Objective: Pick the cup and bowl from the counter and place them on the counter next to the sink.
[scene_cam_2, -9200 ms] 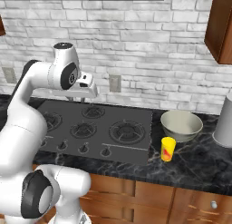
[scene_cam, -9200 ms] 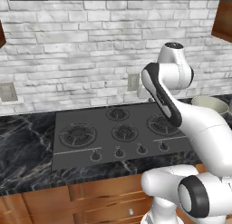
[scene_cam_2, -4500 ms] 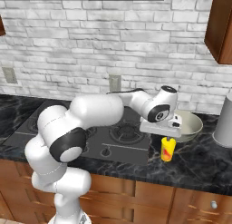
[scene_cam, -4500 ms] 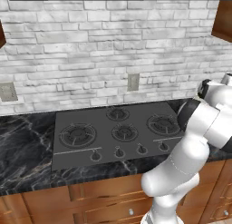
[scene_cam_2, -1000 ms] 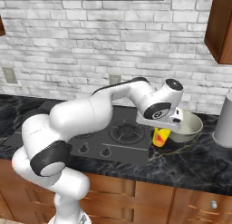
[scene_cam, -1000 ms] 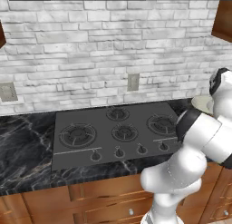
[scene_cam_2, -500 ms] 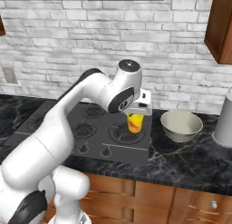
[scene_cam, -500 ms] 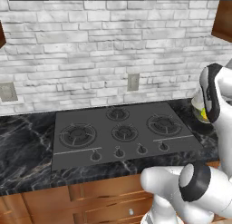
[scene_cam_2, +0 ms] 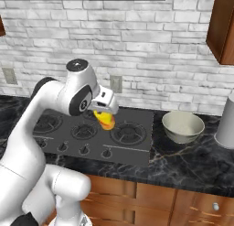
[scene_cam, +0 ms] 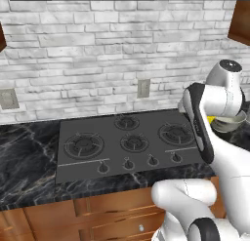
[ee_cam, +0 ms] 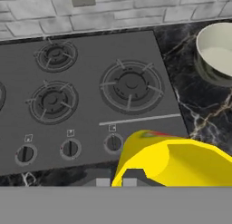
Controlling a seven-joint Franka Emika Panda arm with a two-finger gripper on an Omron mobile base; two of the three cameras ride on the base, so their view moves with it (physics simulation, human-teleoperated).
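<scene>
— One item of two is riding in the pincer (scene_cam_2: 105, 116): it is clamping the yellow cup (scene_cam_2: 105, 120) by the rim, carrying it high above the stovetop (scene_cam_2: 91, 131), probably so it clears the burners on the way to the sink side.

— And where is the bowl (scene_cam_2: 183, 126) sitting?

— Farther off, it is resting upright on the black bench (scene_cam_2: 196, 161) just right of the stovetop, apart from the arm, beside a tall grey canister (scene_cam_2: 226, 122); it is waiting its turn, I'd judge
</scene>
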